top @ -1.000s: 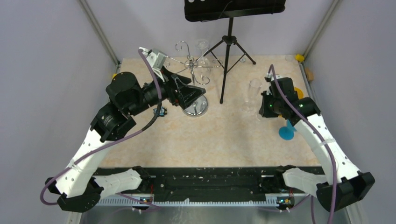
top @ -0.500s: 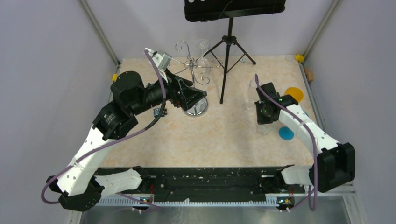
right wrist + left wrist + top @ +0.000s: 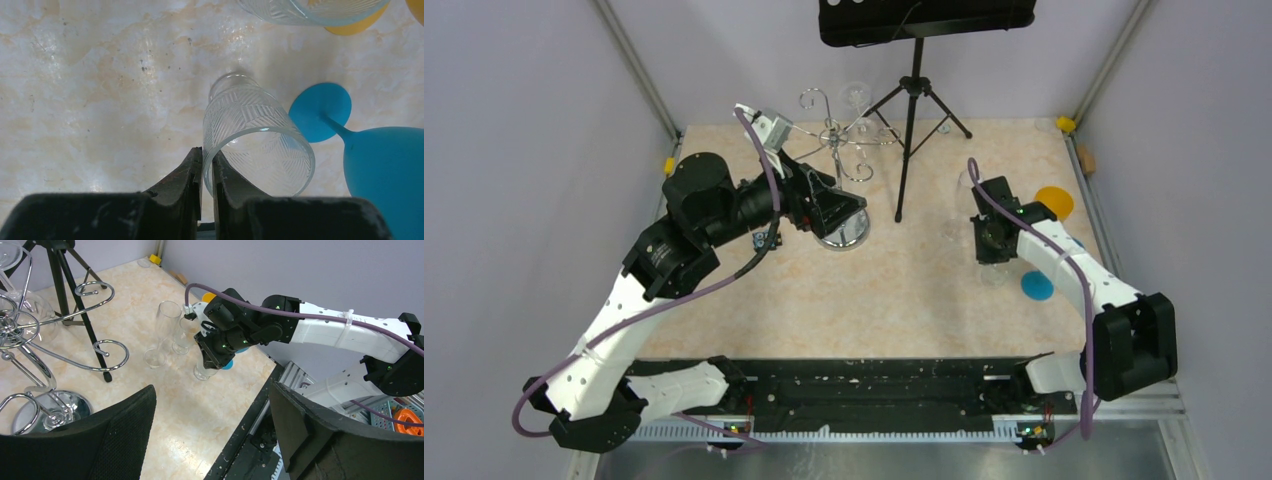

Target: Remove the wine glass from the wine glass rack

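Top cam overhead, wrist cams closer in

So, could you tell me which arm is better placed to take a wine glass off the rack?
Left: the left gripper stands open beside the wine glass rack; the right gripper pinches a patterned glass far away.

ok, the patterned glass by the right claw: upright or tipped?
Upright: the patterned glass stands base-down on the table, rim up.

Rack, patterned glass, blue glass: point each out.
rack point(image 3: 848, 238), top view, on its round chrome base
patterned glass point(image 3: 246, 119), right wrist view, on its ribbed wall
blue glass point(image 3: 320, 110), right wrist view, on its round foot
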You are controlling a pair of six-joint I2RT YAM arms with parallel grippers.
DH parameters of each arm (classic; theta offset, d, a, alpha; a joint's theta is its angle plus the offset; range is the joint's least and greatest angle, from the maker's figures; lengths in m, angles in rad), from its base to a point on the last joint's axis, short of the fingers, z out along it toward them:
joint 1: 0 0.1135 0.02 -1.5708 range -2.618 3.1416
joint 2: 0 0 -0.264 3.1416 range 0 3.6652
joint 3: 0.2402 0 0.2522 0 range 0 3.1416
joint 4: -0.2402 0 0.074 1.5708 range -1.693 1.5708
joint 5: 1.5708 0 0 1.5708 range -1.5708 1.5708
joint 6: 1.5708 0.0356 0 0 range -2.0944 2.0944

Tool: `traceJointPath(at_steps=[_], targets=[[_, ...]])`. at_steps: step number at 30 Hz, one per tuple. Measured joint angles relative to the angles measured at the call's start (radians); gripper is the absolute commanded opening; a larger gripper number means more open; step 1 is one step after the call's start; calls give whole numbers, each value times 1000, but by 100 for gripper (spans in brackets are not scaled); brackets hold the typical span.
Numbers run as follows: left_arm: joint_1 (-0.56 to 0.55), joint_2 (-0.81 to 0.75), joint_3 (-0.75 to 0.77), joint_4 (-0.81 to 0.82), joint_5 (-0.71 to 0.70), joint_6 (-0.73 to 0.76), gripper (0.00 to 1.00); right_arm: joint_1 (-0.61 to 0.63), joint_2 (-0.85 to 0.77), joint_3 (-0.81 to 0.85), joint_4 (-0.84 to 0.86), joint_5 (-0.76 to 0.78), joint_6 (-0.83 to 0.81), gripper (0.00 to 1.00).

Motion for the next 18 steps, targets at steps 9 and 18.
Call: traceJointPath(at_steps=[9,18], targets=[[0,0,0,-1,-5,0,87,-21,0,0,10,11,-12,31],[5,40,47,-2,-37,-2,88,-21,-103,0,27,-6,-34,47]])
